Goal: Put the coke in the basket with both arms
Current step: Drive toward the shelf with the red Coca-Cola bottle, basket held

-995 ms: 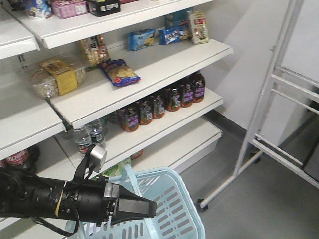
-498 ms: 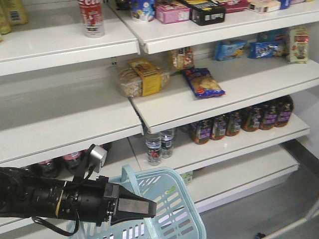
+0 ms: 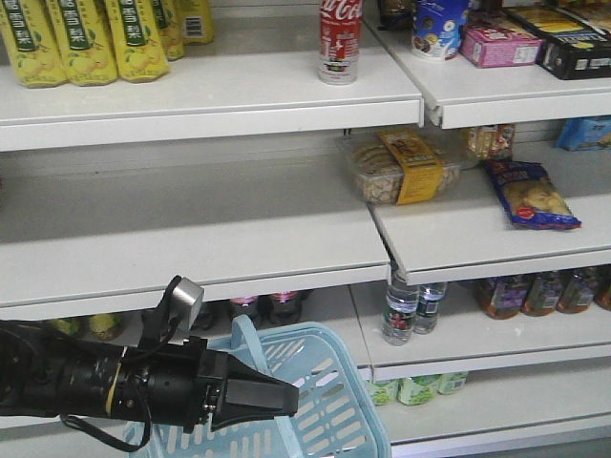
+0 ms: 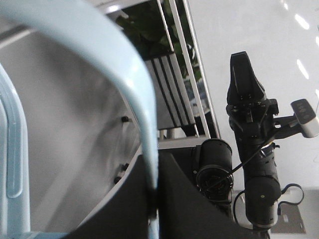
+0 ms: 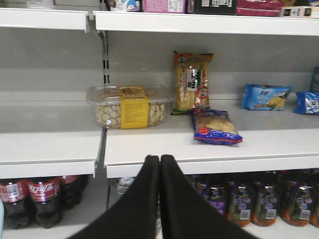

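Note:
The coke (image 3: 339,39) stands upright on the top shelf, a red slim can near the shelf joint, far above both grippers. The light blue basket (image 3: 336,412) hangs at the bottom centre. My left gripper (image 3: 289,401) is shut on its flat handle (image 3: 249,351). In the left wrist view the handle (image 4: 125,74) runs down between the closed jaws of the left gripper (image 4: 152,167). My right gripper (image 5: 159,158) is shut with nothing in it and faces the middle shelf's edge. The right arm (image 4: 249,129) also shows in the left wrist view.
Yellow drink bottles (image 3: 81,38) stand left of the coke. A snack box (image 3: 406,170) and a blue bag (image 3: 531,196) lie on the middle shelf. Dark cola bottles (image 5: 30,196), water bottles (image 3: 401,307) and brown bottles (image 3: 535,294) fill the lower shelves.
The shelves have slid to the right in the front view, and the coke and yellow bottles have come into sight. The left arm and basket keep their place in the picture.

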`<state>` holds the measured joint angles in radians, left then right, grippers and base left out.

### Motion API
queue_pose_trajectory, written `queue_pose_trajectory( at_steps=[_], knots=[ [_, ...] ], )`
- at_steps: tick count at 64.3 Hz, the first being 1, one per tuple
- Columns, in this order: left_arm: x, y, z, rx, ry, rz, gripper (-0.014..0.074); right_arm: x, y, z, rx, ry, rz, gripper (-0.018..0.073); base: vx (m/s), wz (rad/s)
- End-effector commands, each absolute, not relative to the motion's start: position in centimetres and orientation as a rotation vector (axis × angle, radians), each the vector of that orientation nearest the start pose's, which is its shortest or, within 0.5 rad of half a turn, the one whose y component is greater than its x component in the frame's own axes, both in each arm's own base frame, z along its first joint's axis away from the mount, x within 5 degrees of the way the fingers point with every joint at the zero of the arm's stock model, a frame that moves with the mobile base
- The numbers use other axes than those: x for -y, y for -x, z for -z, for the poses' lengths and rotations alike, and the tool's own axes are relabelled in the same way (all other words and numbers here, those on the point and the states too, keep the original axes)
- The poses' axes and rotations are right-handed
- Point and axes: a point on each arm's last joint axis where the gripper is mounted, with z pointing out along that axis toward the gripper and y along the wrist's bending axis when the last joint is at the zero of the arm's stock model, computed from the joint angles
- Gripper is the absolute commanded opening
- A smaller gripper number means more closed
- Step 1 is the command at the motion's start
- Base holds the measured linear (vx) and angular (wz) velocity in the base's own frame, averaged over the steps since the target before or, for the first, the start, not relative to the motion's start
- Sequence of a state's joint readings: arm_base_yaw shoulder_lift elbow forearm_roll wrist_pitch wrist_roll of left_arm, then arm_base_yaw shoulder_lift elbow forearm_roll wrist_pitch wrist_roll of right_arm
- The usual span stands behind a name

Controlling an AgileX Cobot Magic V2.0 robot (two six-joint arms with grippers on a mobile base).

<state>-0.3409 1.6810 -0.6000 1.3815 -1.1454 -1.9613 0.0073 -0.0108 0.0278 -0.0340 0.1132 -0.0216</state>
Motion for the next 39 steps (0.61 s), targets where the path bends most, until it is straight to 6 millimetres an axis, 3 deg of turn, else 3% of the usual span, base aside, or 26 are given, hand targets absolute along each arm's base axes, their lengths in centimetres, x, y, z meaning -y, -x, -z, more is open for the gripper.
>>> queue_pose_trajectory(
  at_steps=[1,39],
  knots=[
    [16.69,-20.85,-21.08,-2.135,-0.270,2.084,-0.0006,0.00,-5.61,-19.86,-1.537,0.052,0.054,-0.0010,0.08,0.35],
    [16.69,-20.85,-21.08,-2.135,-0.270,2.084,-0.0006,0.00,-5.61,-19.86,-1.537,0.052,0.054,-0.0010,0.07,0.26]
  ],
)
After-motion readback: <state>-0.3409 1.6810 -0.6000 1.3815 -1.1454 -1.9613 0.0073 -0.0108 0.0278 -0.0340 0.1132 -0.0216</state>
